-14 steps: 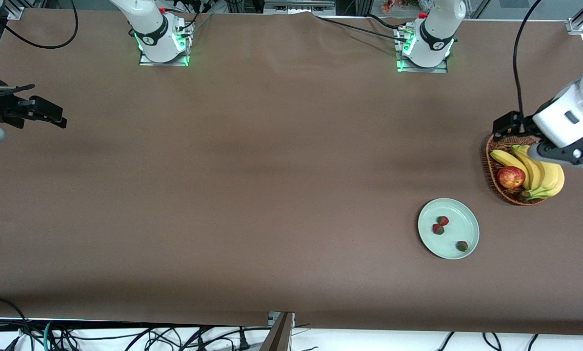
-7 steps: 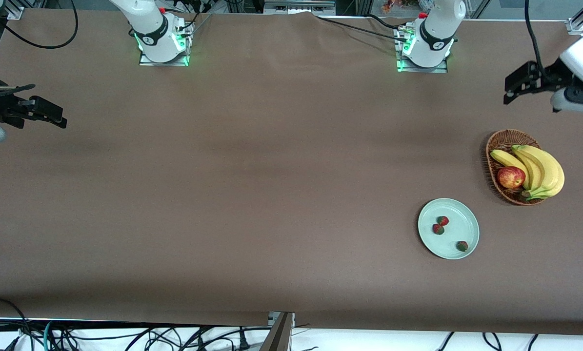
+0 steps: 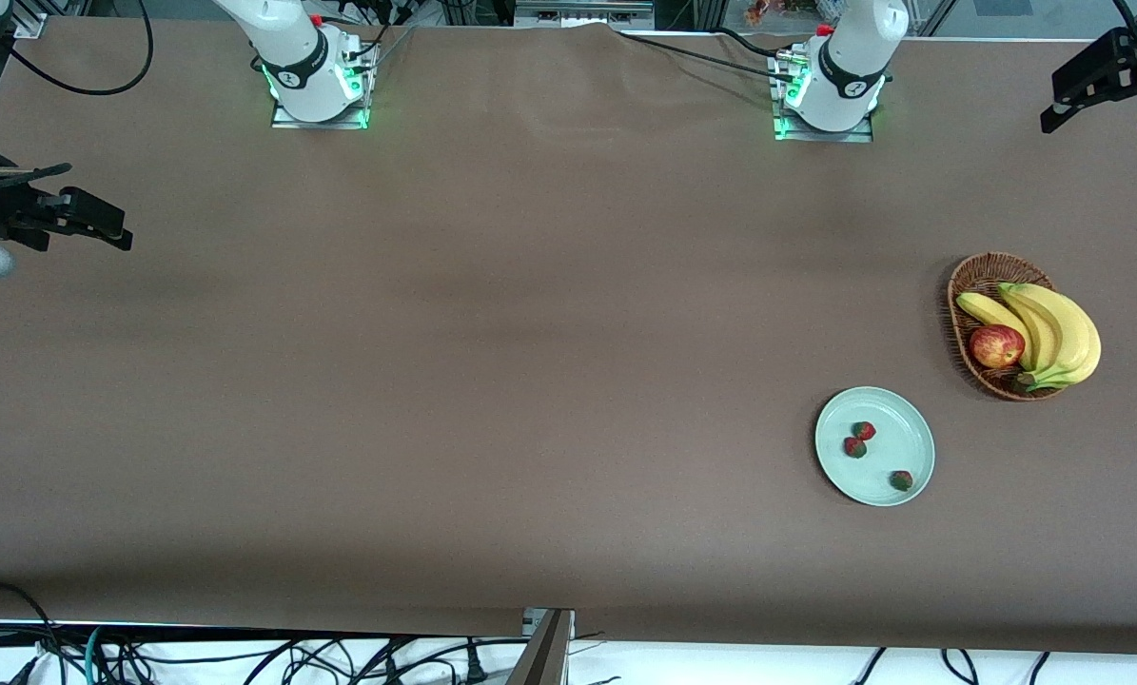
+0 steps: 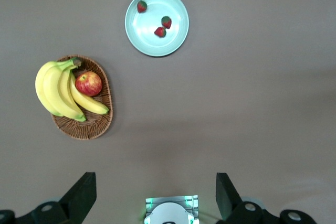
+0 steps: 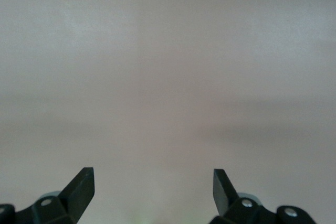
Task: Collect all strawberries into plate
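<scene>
Mint-green plate (image 3: 874,445) already holds all three strawberries (image 3: 863,431), near the basket (image 3: 970,285) at the left arm's end of the desk (image 3: 492,381). You look finished: the right arm is parked, the left still moving up, left gripper (image 3: 1101,81) and right gripper (image 3: 88,224) with fingers spread, empty (nothing left to fetch). Just verify and stop.

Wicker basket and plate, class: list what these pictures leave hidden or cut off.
- Basket floor: front view, covered by bananas and apple.
- Left gripper: front view, partly cut off by the picture's edge.
- Strawberries on plate: undersides hidden.
</scene>
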Available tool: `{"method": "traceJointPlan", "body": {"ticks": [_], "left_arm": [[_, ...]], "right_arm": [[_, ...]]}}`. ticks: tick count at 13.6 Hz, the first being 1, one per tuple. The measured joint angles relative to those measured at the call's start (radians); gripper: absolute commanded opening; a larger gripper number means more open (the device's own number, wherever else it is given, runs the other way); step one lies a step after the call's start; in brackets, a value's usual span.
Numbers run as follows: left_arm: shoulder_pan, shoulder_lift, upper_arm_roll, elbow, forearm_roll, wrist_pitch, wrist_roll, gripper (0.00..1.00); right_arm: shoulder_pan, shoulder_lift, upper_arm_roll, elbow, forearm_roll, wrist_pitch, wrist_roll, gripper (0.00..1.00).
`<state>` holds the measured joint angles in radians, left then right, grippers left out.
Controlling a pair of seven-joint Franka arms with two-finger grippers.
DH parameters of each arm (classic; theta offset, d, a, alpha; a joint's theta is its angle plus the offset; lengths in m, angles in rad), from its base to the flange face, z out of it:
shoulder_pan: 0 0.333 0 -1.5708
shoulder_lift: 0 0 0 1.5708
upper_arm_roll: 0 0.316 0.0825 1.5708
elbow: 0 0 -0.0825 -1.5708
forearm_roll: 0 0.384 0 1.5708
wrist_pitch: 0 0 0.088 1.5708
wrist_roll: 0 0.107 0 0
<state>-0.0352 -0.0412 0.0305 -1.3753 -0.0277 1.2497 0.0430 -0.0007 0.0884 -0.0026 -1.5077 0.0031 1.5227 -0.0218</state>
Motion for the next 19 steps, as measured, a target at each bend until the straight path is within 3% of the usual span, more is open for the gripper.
{"method": "traceJointPlan", "body": {"ticks": [8, 19], "left_arm": [[-0.008, -0.001, 0.006, -0.208, 0.0, 0.19, 0.0, 1.0], [-0.004, -0.019, 0.013, -0.223, 0.0, 0.201, -0.016, 1.0]], "right_arm": [[0.0, 0.007, 0.0, 0.006, 0.0, 0.002, 0.0, 1.0], [0.0, 0.007, 0.0, 0.006, 0.0, 0.002, 0.0, 1.0]]}}
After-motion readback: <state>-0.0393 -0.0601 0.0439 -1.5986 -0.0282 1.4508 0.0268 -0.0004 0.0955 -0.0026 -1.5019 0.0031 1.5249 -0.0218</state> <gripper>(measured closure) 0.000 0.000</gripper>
